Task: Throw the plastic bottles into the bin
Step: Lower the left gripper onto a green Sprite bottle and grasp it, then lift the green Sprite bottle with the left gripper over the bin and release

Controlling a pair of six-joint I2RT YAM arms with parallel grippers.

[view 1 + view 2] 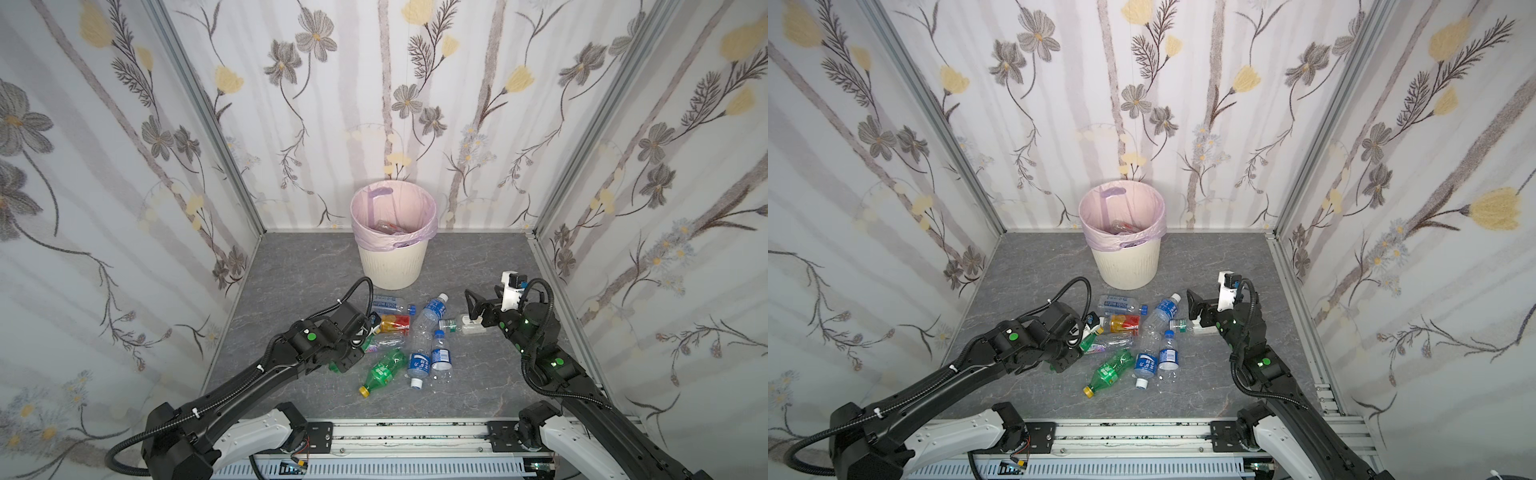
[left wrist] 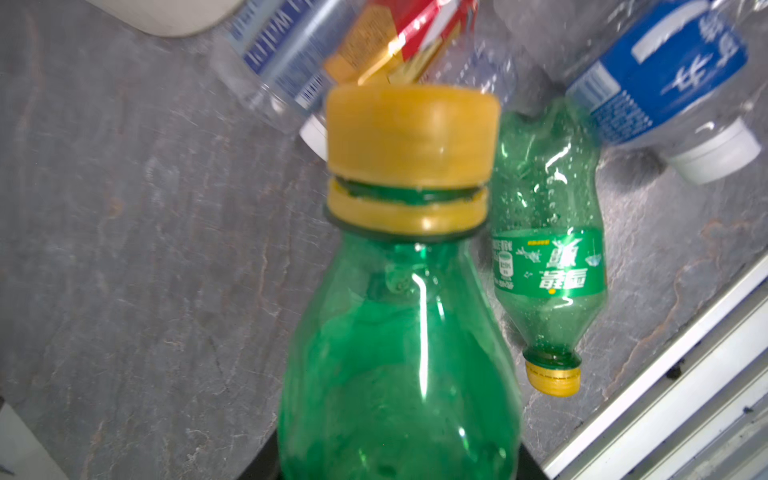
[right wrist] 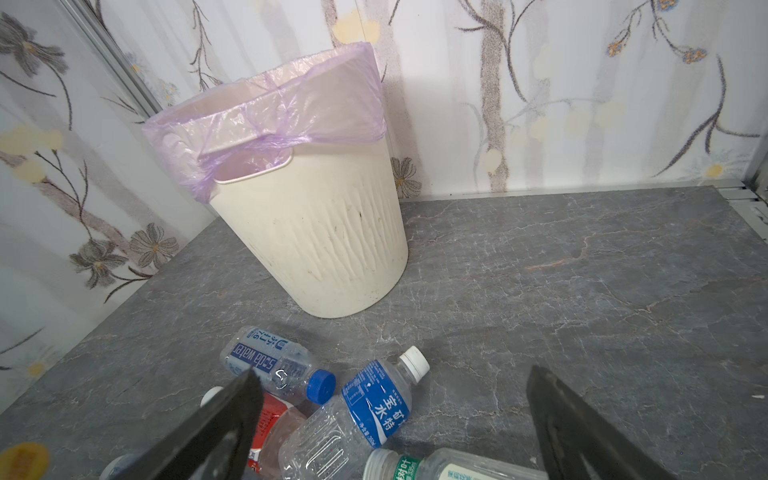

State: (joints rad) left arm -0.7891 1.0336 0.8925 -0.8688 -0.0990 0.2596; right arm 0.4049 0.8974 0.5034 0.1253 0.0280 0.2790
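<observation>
Left wrist view is filling with a green bottle point(image 2: 399, 332) with a yellow cap. Its body is running down into the left gripper point(image 1: 347, 360), which is pinching it. In both top views that gripper is sitting in front of the bin point(image 1: 392, 266) and to its left, mostly hidden under its own wrist.

Directly in front of the bin, loose plastic bottles point(image 1: 419, 365) are lying in a cluster on the grey tabletop point(image 1: 291, 266). A clear soda water bottle point(image 1: 388, 303) is lying nearest the bin, with a red-orange labelled bottle point(image 1: 395, 323) just beyond it. A second green bottle point(image 1: 384, 370) is lying farthest from the bin, beside several blue-labelled bottles point(image 1: 432, 309).

In front of the bin and to its right, the right gripper point(image 1: 473, 308) is hovering with its jaws spread wide, close to a clear green-labelled bottle point(image 1: 461, 325). A few more bottles point(image 1: 386, 227) are lying inside the bin.
</observation>
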